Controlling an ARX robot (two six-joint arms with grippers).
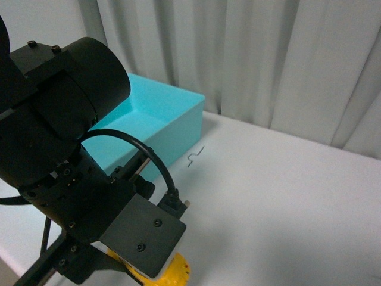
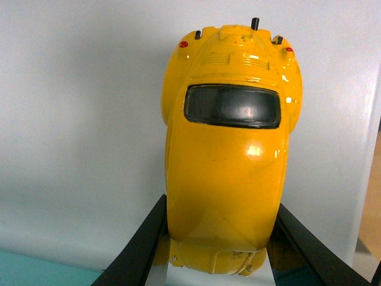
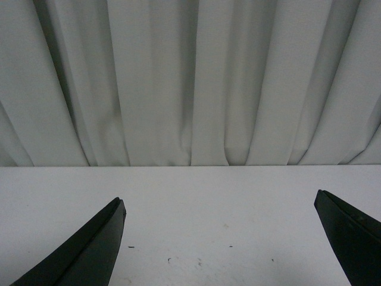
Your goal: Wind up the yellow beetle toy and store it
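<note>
Yellow beetle toy (image 2: 229, 173) sits gripped by left pincer (image 2: 220, 205), likely for placing in the turquoise bin; right pincer (image 3: 219, 196) gapes empty.

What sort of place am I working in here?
Likely a staged test bench: plain white table, pale curtain backdrop, one turquoise bin, yellow beetle toy in the left claw.

You have no text, number or brand to read here. The only sign is a small dark squiggle (image 1: 195, 156) drawn on the white bench (image 1: 286, 196), toward its far edge and just beside the corner of the turquoise box (image 1: 161, 119). It forms no letter or digit you can make out. The yellow toy car (image 2: 226, 173) shows no legible lettering or badge.
</note>
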